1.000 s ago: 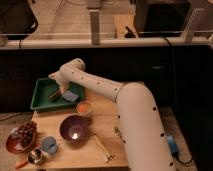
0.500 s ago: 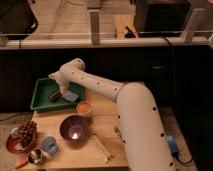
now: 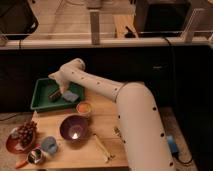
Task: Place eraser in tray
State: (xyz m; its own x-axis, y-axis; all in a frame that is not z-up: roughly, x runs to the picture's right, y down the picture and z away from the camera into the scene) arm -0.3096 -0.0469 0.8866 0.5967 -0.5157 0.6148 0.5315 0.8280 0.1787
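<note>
The green tray (image 3: pixel 44 89) sits at the back left of the wooden table. The dark eraser (image 3: pixel 55 94) lies inside the tray, next to a blue object (image 3: pixel 71 96). My gripper (image 3: pixel 59 90) reaches down into the tray from the white arm (image 3: pixel 100 87) and sits right over the eraser. The arm hides part of the tray's right side.
A purple bowl (image 3: pixel 75 127) stands mid-table, a small orange bowl (image 3: pixel 84 106) just behind it. A plate of grapes (image 3: pixel 24 134), a blue cup (image 3: pixel 49 144) and a metal cup (image 3: pixel 35 156) stand at front left. A wooden tool (image 3: pixel 101 147) lies at the front.
</note>
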